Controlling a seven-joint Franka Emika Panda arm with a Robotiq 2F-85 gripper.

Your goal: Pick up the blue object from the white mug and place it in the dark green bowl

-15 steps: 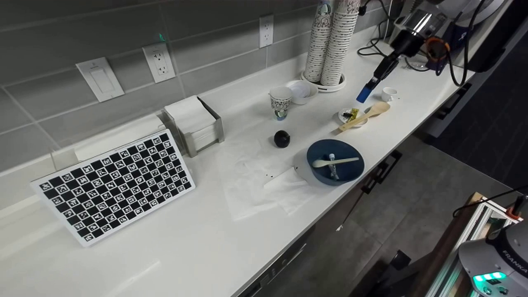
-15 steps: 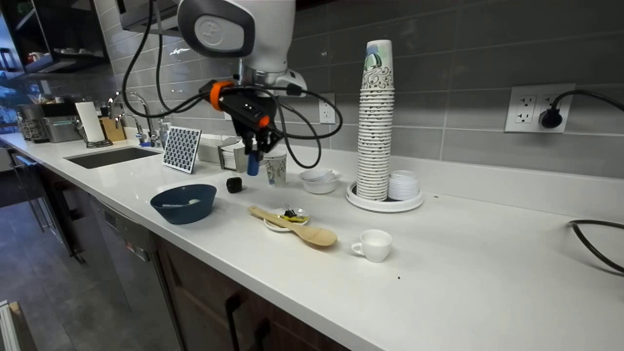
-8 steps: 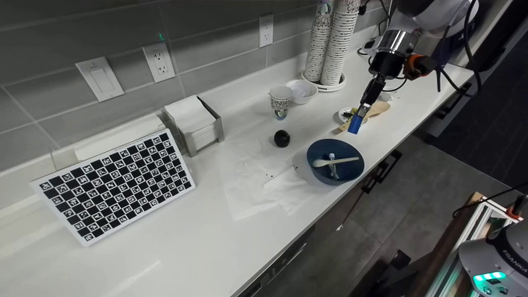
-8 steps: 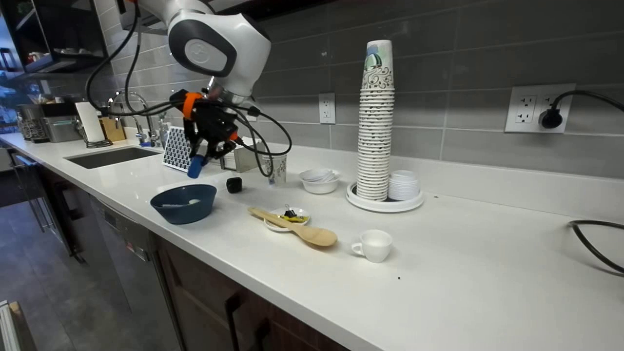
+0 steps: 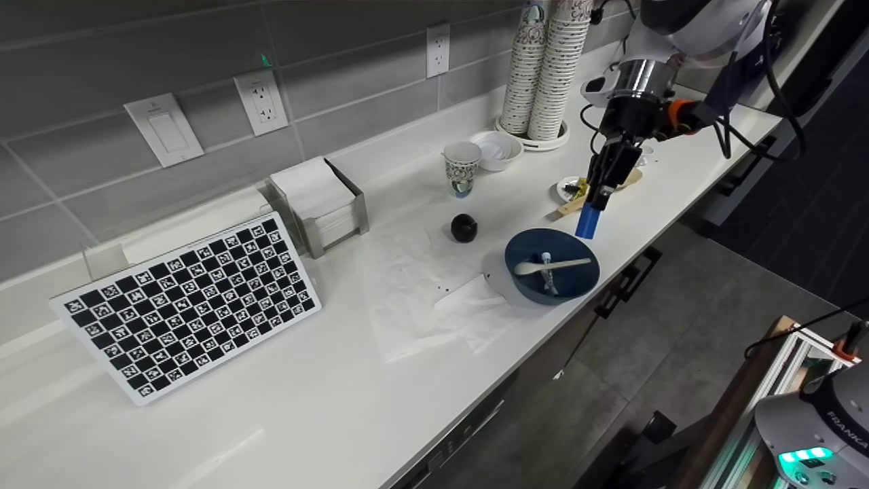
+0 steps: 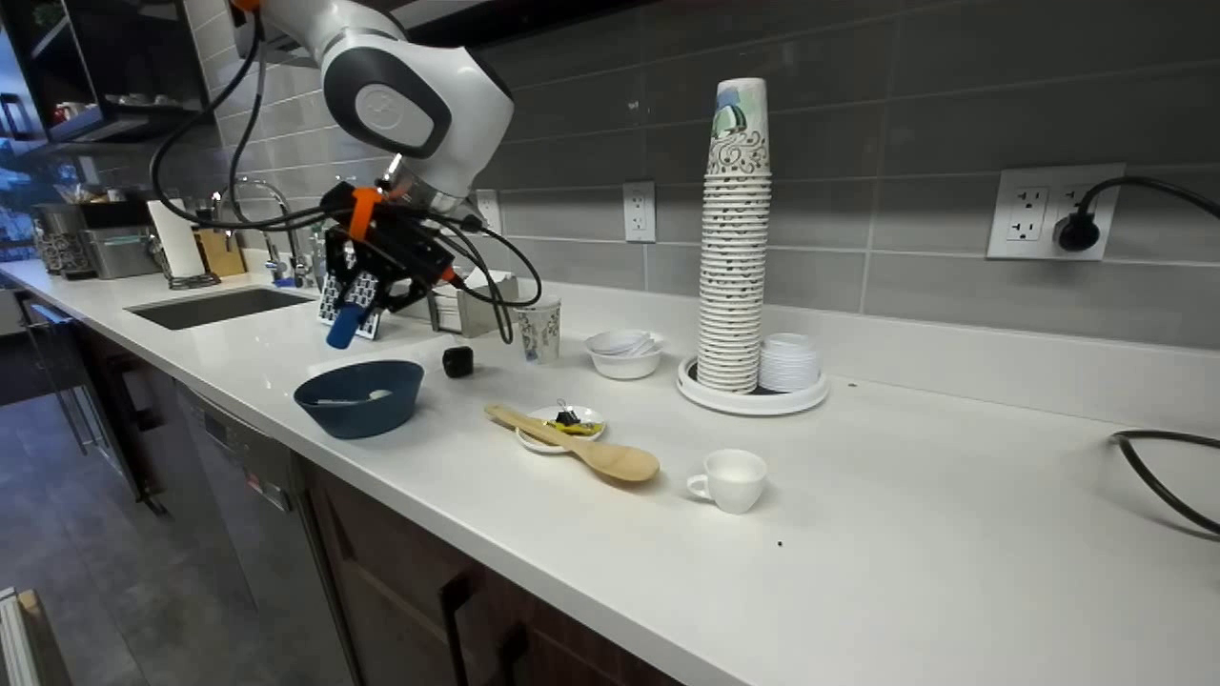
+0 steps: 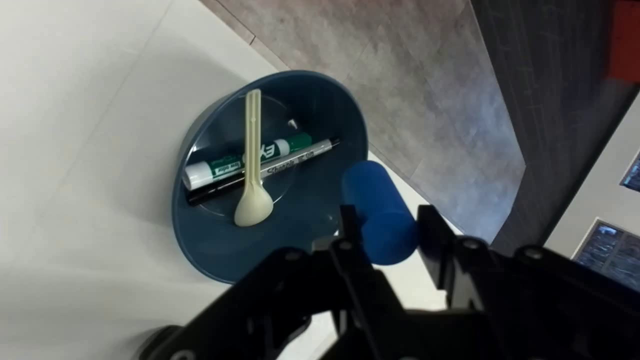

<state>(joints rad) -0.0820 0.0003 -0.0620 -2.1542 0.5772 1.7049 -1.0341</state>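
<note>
My gripper [image 5: 597,198] is shut on the blue object [image 5: 587,222], a short blue cylinder, and holds it tilted in the air. In the wrist view the two fingertips [image 7: 388,222] press on both sides of the blue object [image 7: 372,187]. The dark green bowl [image 7: 300,245] is below, and the blue object overlaps its rim in this view. In an exterior view the blue object [image 6: 345,327] is above the bowl [image 6: 357,416]. The bowl holds a pale spoon [image 7: 254,202], a green marker and a thin pen. The white mug [image 6: 732,484] stands upright at a distance.
A wooden spoon [image 6: 620,463] lies across a small white plate [image 6: 534,444] with a yellow item. Tall cup stacks [image 6: 734,286], a white bowl [image 6: 624,362], a paper cup [image 5: 461,170] and a round black object [image 5: 464,229] stand nearby. The counter's front edge is close to the bowl.
My gripper has carried the blue object from near the mug and plate towards the dark green bowl. The blue object has tilted. The bowl and mug have not moved.
</note>
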